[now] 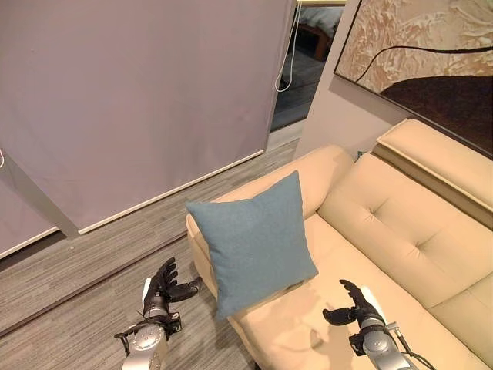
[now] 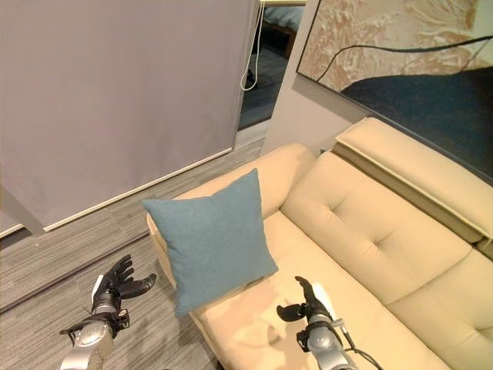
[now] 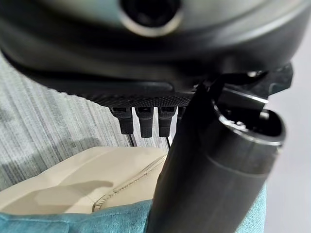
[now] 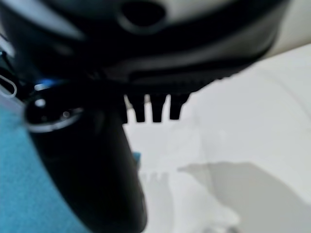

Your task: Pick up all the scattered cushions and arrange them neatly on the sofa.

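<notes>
Nearest, the left robot hand [image 1: 163, 287] is held over the floor [image 1: 92, 262] and the right robot hand [image 1: 356, 302] above the sofa [image 1: 385, 231] seat, fingers spread, nothing gripped. Between them, the blue cushion [image 1: 258, 239] is propped on edge against the armrest [image 1: 308, 169]; toppling floorward is judged possible if nudged.

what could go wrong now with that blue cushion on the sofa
The blue cushion stands on edge at the sofa's front corner, leaning on the armrest, and overhangs the floor, so it might tip off. Both hands, left and right, are open and apart from it, so neither could catch it.
</notes>
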Robot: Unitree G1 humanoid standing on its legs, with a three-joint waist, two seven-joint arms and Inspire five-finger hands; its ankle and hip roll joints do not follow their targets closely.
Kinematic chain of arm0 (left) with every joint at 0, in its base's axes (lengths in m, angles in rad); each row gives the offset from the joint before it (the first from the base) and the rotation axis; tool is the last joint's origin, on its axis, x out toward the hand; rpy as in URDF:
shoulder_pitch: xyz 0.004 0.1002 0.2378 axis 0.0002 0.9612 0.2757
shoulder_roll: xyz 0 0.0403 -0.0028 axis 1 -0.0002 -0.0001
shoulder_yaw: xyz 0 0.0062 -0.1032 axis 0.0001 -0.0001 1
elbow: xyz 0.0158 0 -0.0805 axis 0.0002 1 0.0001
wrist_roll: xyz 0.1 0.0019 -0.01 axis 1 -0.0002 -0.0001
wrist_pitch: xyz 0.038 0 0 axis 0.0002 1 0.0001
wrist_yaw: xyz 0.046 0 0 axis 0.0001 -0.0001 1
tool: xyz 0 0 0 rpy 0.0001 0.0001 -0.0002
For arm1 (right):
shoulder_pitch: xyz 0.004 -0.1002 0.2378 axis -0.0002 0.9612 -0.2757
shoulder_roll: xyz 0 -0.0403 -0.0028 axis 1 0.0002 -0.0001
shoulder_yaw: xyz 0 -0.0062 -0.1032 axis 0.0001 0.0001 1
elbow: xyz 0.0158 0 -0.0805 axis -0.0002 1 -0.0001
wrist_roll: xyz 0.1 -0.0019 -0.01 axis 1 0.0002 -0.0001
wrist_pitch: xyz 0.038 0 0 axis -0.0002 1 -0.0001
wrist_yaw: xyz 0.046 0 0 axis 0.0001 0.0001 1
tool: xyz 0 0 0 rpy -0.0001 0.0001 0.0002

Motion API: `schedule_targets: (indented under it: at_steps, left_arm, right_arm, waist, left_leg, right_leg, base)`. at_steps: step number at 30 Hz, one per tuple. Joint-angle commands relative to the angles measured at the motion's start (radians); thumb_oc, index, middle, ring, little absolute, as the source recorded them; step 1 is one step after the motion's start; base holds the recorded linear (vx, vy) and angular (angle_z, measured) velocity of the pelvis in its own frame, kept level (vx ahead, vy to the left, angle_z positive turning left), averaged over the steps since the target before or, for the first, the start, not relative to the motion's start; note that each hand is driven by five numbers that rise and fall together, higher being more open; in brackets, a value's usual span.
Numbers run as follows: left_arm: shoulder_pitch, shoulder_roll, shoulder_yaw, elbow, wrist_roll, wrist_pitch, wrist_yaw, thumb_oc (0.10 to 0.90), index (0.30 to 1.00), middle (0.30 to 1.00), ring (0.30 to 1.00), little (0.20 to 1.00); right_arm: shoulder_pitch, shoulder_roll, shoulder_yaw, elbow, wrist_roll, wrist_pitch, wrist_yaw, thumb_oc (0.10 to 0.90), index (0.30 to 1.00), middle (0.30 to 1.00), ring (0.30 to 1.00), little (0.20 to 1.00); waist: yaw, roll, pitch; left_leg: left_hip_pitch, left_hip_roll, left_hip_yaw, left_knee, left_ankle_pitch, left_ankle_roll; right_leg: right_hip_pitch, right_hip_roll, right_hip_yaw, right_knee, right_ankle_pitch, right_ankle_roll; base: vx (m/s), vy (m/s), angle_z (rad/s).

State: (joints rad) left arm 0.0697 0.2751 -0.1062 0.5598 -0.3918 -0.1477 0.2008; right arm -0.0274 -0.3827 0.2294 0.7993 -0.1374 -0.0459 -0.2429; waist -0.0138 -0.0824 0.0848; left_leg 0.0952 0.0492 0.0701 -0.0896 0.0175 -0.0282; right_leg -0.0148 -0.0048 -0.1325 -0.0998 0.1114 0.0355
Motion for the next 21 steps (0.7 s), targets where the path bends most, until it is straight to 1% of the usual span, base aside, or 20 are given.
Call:
schedule_targets:
  at_steps: [1, 7, 10, 15, 16, 18, 19, 21]
  left_arm:
    - [-0.053, 0.047, -0.016, -0.060, 0.026, -0.074, -0.024, 0.800, 0.900, 0.900, 0.900, 0.900]
    - [-0.069, 0.052, -0.047, -0.058, 0.058, -0.062, -0.031, 0.800, 0.900, 0.900, 0.900, 0.900]
    - [-0.116, 0.064, -0.069, -0.027, 0.092, -0.059, -0.014, 0.800, 0.900, 0.900, 0.900, 0.900]
    - [-0.193, 0.074, -0.085, 0.024, 0.110, -0.059, 0.029, 0.800, 0.900, 0.900, 0.900, 0.900]
    - [-0.226, 0.074, -0.090, 0.043, 0.109, -0.060, 0.046, 0.800, 0.900, 0.900, 0.900, 0.900]
    - [-0.258, 0.074, -0.096, 0.060, 0.106, -0.063, 0.061, 0.800, 0.900, 0.900, 0.900, 0.900]
    - [-0.289, 0.074, -0.103, 0.074, 0.101, -0.067, 0.073, 0.800, 0.900, 0.900, 0.900, 0.900]
    - [-0.314, 0.072, -0.108, 0.088, 0.092, -0.072, 0.083, 0.800, 0.900, 0.900, 0.900, 0.900]
  right_arm:
    - [-0.050, -0.034, 0.001, -0.044, 0.001, -0.038, -0.031, 0.800, 0.900, 0.900, 0.900, 0.900]
    - [-0.056, -0.037, 0.014, -0.050, -0.001, -0.037, -0.027, 0.800, 0.900, 0.900, 0.900, 0.900]
    - [-0.069, -0.044, 0.027, -0.070, -0.001, -0.036, -0.030, 0.800, 0.900, 0.900, 0.900, 0.900]
    - [-0.106, -0.050, 0.030, -0.117, 0.020, -0.036, -0.047, 0.800, 0.900, 0.900, 0.900, 0.900]
    - [-0.128, -0.052, 0.022, -0.143, 0.036, -0.036, -0.059, 0.800, 0.900, 0.900, 0.900, 0.900]
    - [-0.149, -0.052, 0.013, -0.163, 0.060, -0.041, -0.074, 0.800, 0.900, 0.900, 0.900, 0.900]
    - [-0.170, -0.050, 0.004, -0.180, 0.079, -0.045, -0.088, 0.800, 0.900, 0.900, 0.900, 0.900]
    - [-0.189, -0.052, 0.000, -0.194, 0.093, -0.047, -0.098, 0.800, 0.900, 0.900, 0.900, 0.900]
  waist:
    - [0.008, -0.045, -0.037]
    - [-0.004, -0.042, -0.039]
    - [-0.017, -0.041, -0.027]
    - [-0.037, -0.042, -0.004]
    - [-0.047, -0.042, 0.008]
    - [-0.056, -0.042, 0.016]
    - [-0.064, -0.042, 0.022]
    - [-0.071, -0.042, 0.025]
  left_leg:
    - [-0.009, -0.051, -0.023, 0.002, -0.091, 0.000]
    - [-0.004, -0.047, -0.012, 0.002, -0.100, -0.002]
    - [-0.021, -0.044, -0.003, 0.002, -0.094, -0.003]
    - [-0.084, -0.038, 0.013, 0.002, -0.076, -0.008]
    - [-0.122, -0.035, 0.016, 0.002, -0.064, -0.010]
    - [-0.160, -0.033, 0.016, 0.002, -0.052, -0.011]
    - [-0.199, -0.034, 0.018, 0.002, -0.040, -0.012]
    - [-0.230, -0.033, 0.020, 0.002, -0.031, -0.014]
  right_leg:
    - [0.052, -0.053, 0.016, 0.040, -0.106, 0.099]
    - [0.059, -0.050, 0.024, 0.030, -0.107, 0.100]
    - [0.038, -0.048, 0.031, 0.036, -0.104, 0.102]
    - [-0.034, -0.045, 0.044, 0.039, -0.088, 0.105]
    - [-0.075, -0.043, 0.048, 0.042, -0.080, 0.105]
    - [-0.116, -0.042, 0.052, 0.047, -0.071, 0.103]
    - [-0.154, -0.040, 0.056, 0.052, -0.062, 0.103]
    - [-0.187, -0.040, 0.057, 0.058, -0.055, 0.102]
  base:
    - [0.04, -0.004, 0.00]
    - [0.03, -0.001, 0.00]
    - [-0.03, -0.011, -0.03]
    - [-0.11, -0.023, -0.11]
    - [-0.18, -0.024, -0.16]
    - [-0.17, -0.016, -0.03]
    - [-0.12, -0.018, 0.02]
    - [-0.09, -0.014, 0.00]
